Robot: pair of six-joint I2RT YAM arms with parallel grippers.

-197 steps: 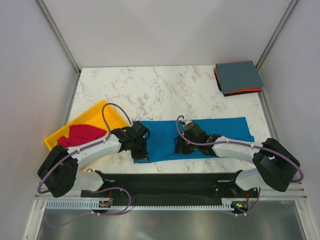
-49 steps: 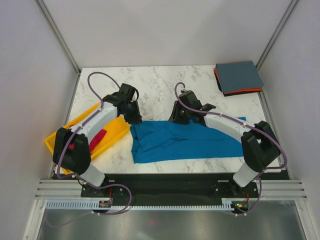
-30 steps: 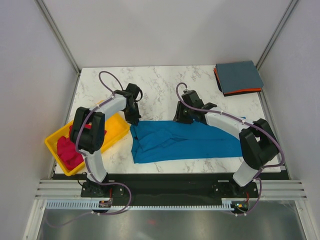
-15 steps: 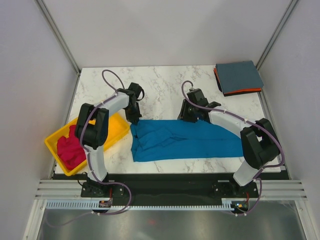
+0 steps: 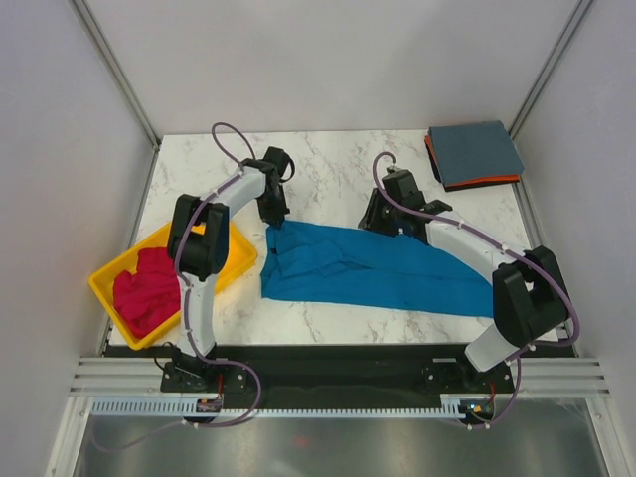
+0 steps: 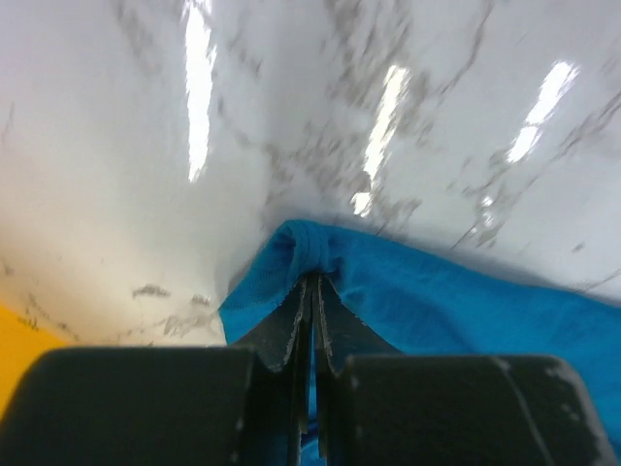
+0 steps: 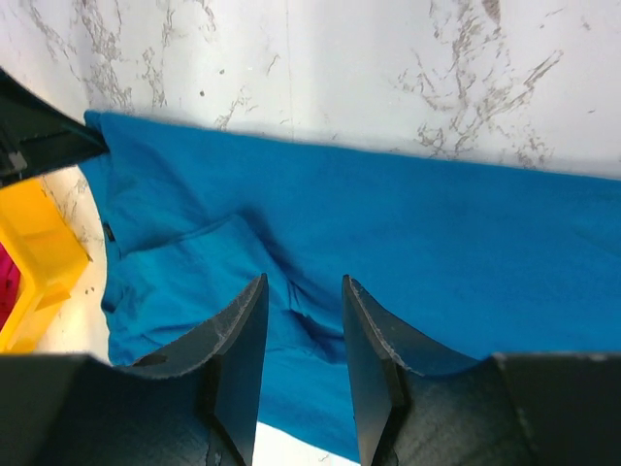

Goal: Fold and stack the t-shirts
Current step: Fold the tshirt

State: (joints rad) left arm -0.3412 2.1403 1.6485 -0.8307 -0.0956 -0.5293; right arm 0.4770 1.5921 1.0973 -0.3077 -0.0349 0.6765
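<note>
Shirt, bright blue [image 5: 368, 273]: lies on the near half of the bench [image 5: 338, 169], partly folded into a long band. The long axis runs left to right, slanting so that the left end sits farther back and the right end nearer. The left end is rumpled, with loose folds.

Tray, yellow [image 5: 227, 266]: near left, just beside the blue shirt's left end. It holds the magenta-red shirt [image 5: 144, 288] in a crumpled heap, apparently waiting its turn.

Left end effector [image 6: 312, 291]: jaws together, clamped on the far left corner of the blue shirt, which puckers into a small peak at the tips. This is judged to be a corner pinch for drawing that edge straight or carrying it over in a fold.

Right end effector [image 7: 303, 291]: jaws apart, set over the far edge of the blue shirt near its middle. The tips hang clear of the cloth. It is probably placed to take the same edge.

Stack, far right corner: the slate grey-blue shirt [image 5: 475, 154] lies folded square on the orange shirt [image 5: 482, 182], of which only the edges show. The blue band must end up here.
</note>
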